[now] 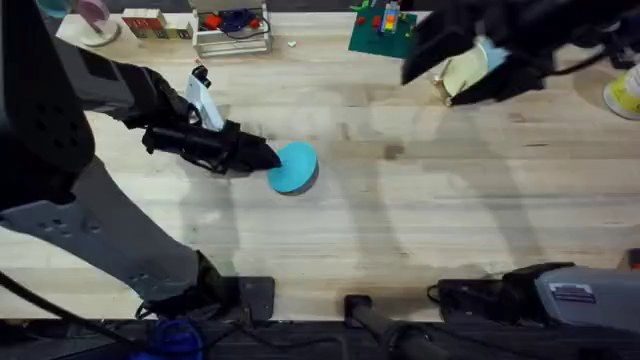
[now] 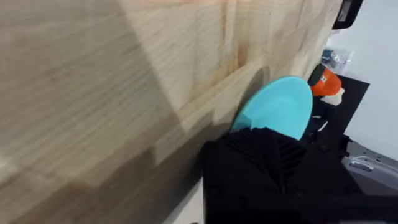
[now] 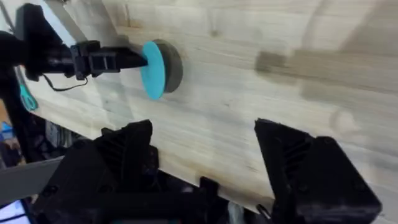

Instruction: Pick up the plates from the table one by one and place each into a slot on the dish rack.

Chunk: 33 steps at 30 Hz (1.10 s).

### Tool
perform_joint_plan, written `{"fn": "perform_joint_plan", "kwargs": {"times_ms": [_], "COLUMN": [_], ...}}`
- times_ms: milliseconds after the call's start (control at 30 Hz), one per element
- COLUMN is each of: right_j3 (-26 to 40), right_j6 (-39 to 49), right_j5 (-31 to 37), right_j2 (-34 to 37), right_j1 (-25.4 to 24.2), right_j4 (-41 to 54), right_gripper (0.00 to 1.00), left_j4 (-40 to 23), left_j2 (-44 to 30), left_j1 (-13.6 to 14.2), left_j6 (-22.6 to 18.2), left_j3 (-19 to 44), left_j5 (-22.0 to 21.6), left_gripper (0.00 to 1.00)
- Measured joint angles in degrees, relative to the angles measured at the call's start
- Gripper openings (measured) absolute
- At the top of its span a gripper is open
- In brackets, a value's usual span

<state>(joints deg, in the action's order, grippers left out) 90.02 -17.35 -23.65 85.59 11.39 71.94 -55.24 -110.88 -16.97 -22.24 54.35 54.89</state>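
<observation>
the wide wooden surface (image 1: 420, 220) carries one teal plate (image 1: 294, 167) near its middle, not racked yet. the left hand (image 1: 268, 157) grips its edge — the right hand (image 3: 205, 155) hangs open, well apart.

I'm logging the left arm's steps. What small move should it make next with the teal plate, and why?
Probably hold still. The left tool sits at the teal plate edge, and the right wrist view shows the plate tilted up off the table, so keeping it steady for the right hand to grasp seems the sensible next step.

Dish rack (image 1: 455, 80) behind blurred right arm
</observation>
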Motion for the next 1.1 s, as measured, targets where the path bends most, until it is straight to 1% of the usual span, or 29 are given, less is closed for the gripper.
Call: {"fn": "perform_joint_plan", "kwargs": {"times_ms": [300, 567, 767, 1000, 1100], "right_j3": [0.00, 0.00, 0.00, 0.00, -0.11], "right_j6": [-8.12, -10.69, -11.10, -11.19, -11.19], "right_j5": [0.56, 0.54, 0.54, 0.54, 0.52], "right_j2": [9.04, 17.94, 22.13, 25.27, 26.22], "right_j1": [11.52, 20.16, 24.20, 28.08, 29.27], "right_j4": [-7.91, -11.98, -15.23, -17.21, -19.48], "right_gripper": [0.994, 0.995, 0.995, 0.992, 0.993], "left_j4": [0.02, 0.02, 0.02, 0.02, 0.02], "left_j2": [-0.01, -0.01, 0.01, -0.01, 0.01], "left_j1": [0.00, 0.00, 0.00, 0.00, 0.00], "left_j6": [0.00, 0.00, 0.00, 0.00, 0.00], "left_j3": [-0.02, -0.02, -0.02, -0.02, -0.02], "left_j5": [0.02, 0.02, 0.02, 0.02, 0.02], "left_gripper": [0.041, 0.041, 0.041, 0.041, 0.041]}}
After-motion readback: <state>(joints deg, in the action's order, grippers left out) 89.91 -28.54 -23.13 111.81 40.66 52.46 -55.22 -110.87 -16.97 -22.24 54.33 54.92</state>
